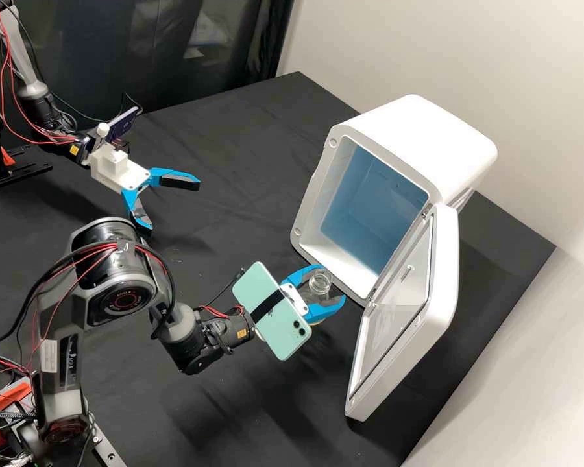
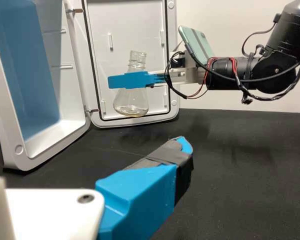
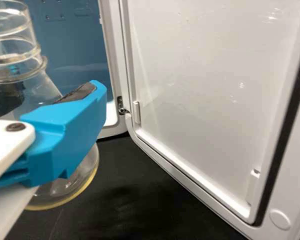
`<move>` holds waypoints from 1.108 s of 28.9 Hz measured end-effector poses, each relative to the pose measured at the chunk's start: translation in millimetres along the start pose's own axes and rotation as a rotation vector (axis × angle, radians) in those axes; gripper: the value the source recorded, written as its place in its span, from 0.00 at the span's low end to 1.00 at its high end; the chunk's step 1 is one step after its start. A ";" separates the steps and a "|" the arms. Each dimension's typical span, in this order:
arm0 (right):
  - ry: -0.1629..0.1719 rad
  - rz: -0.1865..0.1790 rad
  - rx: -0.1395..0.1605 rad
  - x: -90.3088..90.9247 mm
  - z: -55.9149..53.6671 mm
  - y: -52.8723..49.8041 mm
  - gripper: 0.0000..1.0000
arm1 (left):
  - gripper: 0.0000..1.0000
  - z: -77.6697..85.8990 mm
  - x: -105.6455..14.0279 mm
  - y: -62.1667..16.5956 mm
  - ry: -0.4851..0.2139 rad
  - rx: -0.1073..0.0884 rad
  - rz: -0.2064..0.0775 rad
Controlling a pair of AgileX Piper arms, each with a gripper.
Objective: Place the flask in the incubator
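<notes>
A clear glass conical flask [image 1: 319, 281] [image 2: 131, 95] [image 3: 20, 65] with a yellowish tint at its base hangs upright above the bench. My right gripper [image 1: 321, 292] [image 2: 135, 80] is shut just below its neck, one blue finger [image 3: 65, 130] crossing the glass. The flask sits just outside the lower front edge of the white incubator [image 1: 428, 143], between its blue cavity [image 1: 370, 207] [image 2: 25, 75] and its door [image 1: 402, 311] [image 3: 205, 100], which is swung wide open. My left gripper [image 1: 170, 206] stands open over the bench at the left, well away from the flask, and one of its fingers [image 2: 150, 185] shows low in its wrist view.
The incubator stands upright near the right edge of the black bench [image 1: 240, 149]. A green phone [image 1: 272, 311] is strapped to the right wrist, another phone [image 1: 120, 123] to the left wrist. Open bench lies between the two arms.
</notes>
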 end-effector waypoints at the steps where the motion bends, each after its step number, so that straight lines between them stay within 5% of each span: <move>1: 0.003 -0.006 0.000 0.0 -0.2 -0.6 0.00 | 1.00 0.0 0.0 0.0 0.000 0.000 0.000; 12: 0.092 0.038 0.019 40.5 -32.9 6.3 0.00 | 1.00 0.0 0.0 0.0 0.000 0.000 0.000; 14: 0.075 0.041 0.029 54.3 -37.5 7.4 0.00 | 1.00 0.0 0.0 0.0 0.000 0.000 0.000; 22: 0.008 0.064 -0.008 103.6 -51.7 8.1 0.00 | 1.00 0.0 0.0 0.0 0.000 0.000 0.000; 32: -0.025 0.047 -0.068 155.1 -78.3 2.9 0.00 | 1.00 -0.6 0.6 -2.2 0.001 -0.002 -0.007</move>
